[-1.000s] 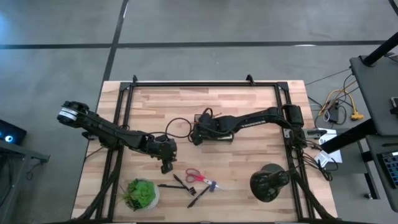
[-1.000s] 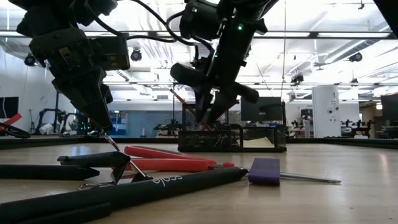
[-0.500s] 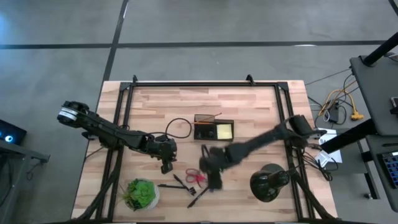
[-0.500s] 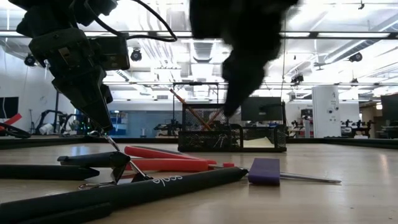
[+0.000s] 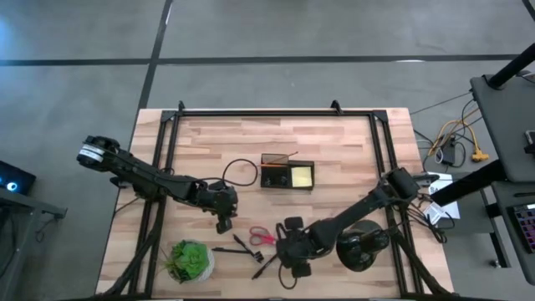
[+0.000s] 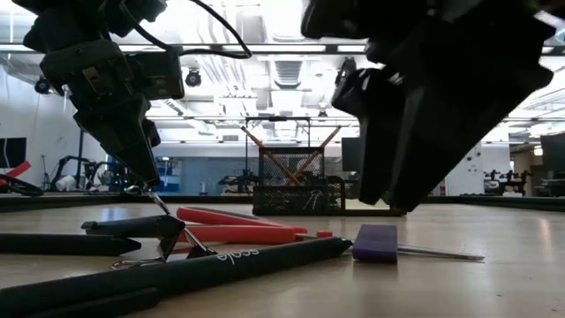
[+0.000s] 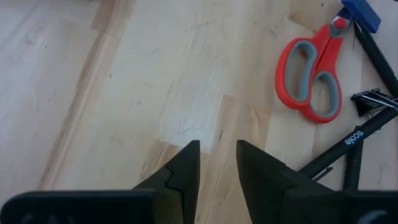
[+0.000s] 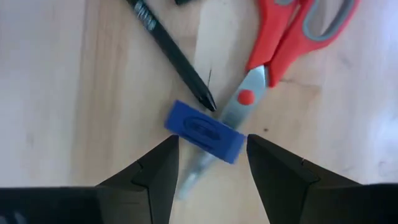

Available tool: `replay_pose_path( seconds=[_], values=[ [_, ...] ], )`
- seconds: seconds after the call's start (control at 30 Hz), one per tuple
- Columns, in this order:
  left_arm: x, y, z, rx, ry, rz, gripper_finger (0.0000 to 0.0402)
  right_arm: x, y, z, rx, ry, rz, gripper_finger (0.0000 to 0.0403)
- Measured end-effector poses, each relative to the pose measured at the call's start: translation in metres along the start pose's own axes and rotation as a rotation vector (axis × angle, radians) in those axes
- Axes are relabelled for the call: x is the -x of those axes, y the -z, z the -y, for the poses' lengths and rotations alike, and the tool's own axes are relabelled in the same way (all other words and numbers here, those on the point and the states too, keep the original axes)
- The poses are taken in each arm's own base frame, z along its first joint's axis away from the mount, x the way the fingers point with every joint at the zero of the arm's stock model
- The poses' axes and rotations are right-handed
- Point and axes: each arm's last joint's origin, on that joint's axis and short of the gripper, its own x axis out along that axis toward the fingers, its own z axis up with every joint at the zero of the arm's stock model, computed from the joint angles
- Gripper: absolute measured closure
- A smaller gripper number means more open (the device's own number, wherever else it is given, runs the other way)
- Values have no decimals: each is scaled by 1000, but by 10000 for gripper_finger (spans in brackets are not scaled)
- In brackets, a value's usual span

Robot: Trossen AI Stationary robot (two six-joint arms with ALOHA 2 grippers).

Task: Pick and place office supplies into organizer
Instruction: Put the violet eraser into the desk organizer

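The black mesh organizer [image 5: 287, 174] stands mid-table with a yellow note pad [image 5: 302, 176] and an orange pencil [image 5: 280, 159] in it. The red-handled scissors [image 5: 266, 237], the black pens [image 5: 230, 248] and a black clip [image 7: 373, 99] lie near the table's near edge. My right gripper [image 8: 211, 149] is open above the small blue-purple piece [image 8: 205, 130], one finger on either side, touching nothing. That piece lies on the scissors' blade [image 8: 239, 102], next to a pen tip. My left gripper [image 7: 217, 155] hovers to the left of the scissors [image 7: 314, 78], open by a narrow gap.
A green potted plant [image 5: 191, 259] stands by the near left corner. A round black domed object [image 5: 362, 245] sits right of my right gripper. A black cable loop [image 5: 240, 171] lies left of the organizer. Bare wood spreads across the far half.
My right gripper has swung from over the organizer toward the table's near edge and come down over the blue-purple piece beside the scissors. The organizer, with the pencil and note pad in it, now shows uncovered.
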Motion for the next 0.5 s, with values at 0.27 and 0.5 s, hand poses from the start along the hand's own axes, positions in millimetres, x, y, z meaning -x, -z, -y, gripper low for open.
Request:
replay_pose_path(
  seconds=[0.27, 0.5],
  values=[
    [0, 0, 0, 7, 4, -1, 314, 3, 4, 1, 609, 6, -38, 220],
    [0, 0, 0, 8, 6, -2, 314, 3, 0, -1, 811, -62, 10, 220]
  ],
)
